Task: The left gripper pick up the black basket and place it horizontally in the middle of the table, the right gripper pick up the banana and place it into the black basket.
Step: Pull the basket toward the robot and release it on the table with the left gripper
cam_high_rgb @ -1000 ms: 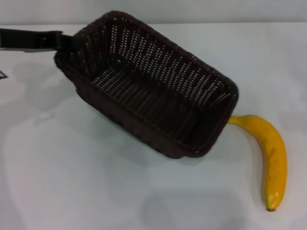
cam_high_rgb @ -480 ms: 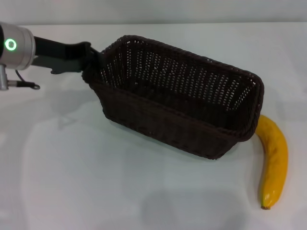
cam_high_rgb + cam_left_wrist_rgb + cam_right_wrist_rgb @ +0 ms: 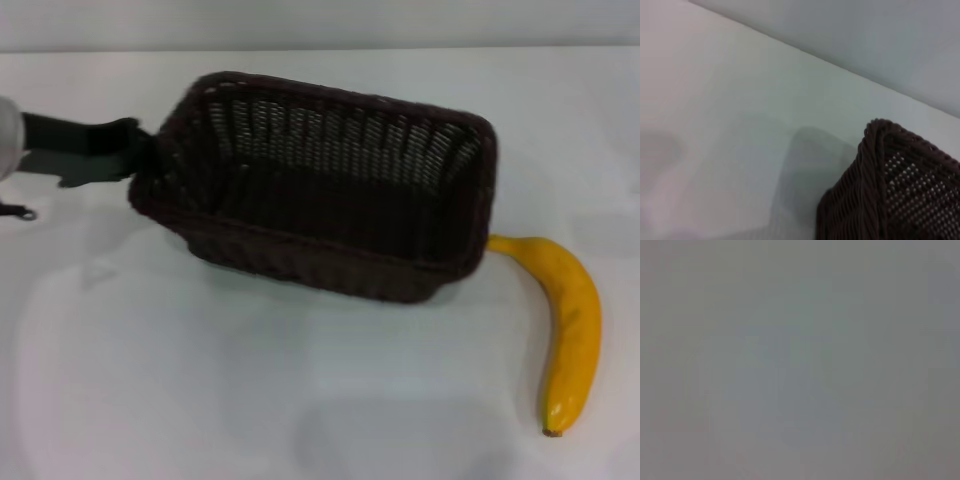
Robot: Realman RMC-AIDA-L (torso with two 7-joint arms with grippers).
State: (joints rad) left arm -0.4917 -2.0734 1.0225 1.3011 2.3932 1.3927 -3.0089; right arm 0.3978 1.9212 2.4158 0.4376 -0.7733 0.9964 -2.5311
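The black basket (image 3: 320, 258) is over the middle of the white table (image 3: 200, 390) in the head view, long side nearly level and slightly tilted. My left gripper (image 3: 142, 160) is shut on the rim of its left short end. I cannot tell whether the basket touches the table. Its braided corner also shows in the left wrist view (image 3: 890, 190). The yellow banana (image 3: 572, 320) lies on the table just right of the basket, its stem tip close to the basket's right end. My right gripper is out of view, and the right wrist view shows only plain grey.
The table's far edge (image 3: 400, 48) runs along the top of the head view, with a grey wall behind it. A small dark cable end (image 3: 18, 212) lies at the far left below my left arm.
The basket has swung from a slanted pose to nearly level and come down with my left gripper. The banana has stayed in place.
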